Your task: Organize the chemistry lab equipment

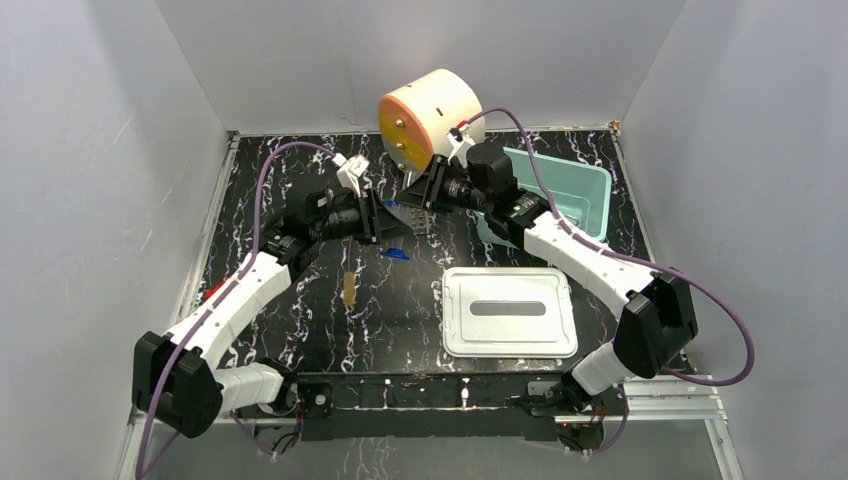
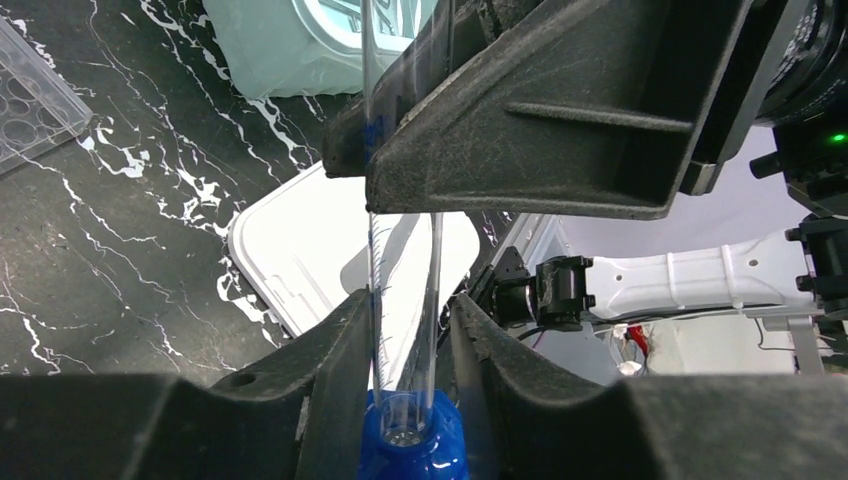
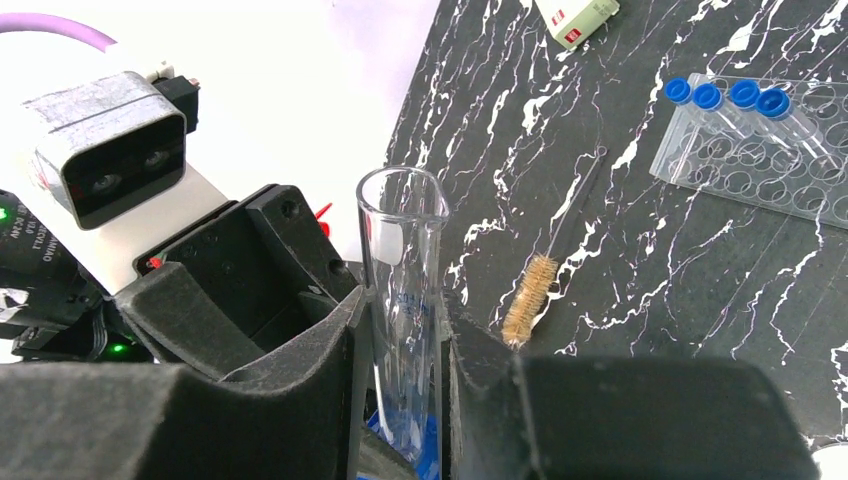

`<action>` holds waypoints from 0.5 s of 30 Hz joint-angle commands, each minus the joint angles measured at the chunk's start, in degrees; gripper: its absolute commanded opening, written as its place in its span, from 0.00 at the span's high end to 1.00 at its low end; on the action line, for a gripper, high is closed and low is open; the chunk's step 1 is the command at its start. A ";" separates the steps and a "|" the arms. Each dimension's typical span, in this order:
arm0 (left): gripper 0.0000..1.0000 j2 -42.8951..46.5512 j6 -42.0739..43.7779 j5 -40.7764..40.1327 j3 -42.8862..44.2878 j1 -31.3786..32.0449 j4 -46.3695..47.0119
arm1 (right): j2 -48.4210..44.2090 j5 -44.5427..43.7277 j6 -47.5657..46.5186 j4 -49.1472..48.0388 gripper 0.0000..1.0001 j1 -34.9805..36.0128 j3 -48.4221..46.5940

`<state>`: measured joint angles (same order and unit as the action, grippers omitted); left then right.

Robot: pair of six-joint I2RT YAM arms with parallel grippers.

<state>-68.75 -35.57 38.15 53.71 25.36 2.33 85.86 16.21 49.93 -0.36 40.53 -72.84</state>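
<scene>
A clear graduated cylinder with a blue base hangs above the table's middle, held between both grippers. My left gripper is opening around its tube just above the blue base. My right gripper is shut on the tube higher up, below the spouted mouth, and its fingers show in the left wrist view. In the top view the left gripper and right gripper meet tip to tip. A tan bristle brush lies on the table. A clear rack holds several blue-capped tubes.
The round cream-and-orange cabinet stands at the back. A teal tub sits at the back right, its white lid flat at the front right. The brush lies left of the lid. A small pale box lies farther left.
</scene>
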 commanded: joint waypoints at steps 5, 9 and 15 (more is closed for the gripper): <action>0.33 2.57 0.90 -2.91 2.52 0.30 -1.82 | -0.47 -4.64 -8.88 2.47 0.77 0.20 -4.67; 0.24 4.79 2.95 -8.46 4.66 0.23 -7.97 | -0.57 -10.13 -21.59 10.69 0.77 -0.23 -12.17; 0.17 9.92 3.46 -14.24 5.53 0.17 -10.98 | 0.22 -18.30 -41.47 21.42 0.75 -2.39 -23.09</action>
<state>-63.81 -33.41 28.60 56.47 25.36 -5.74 86.63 5.41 25.02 15.25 39.99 -88.86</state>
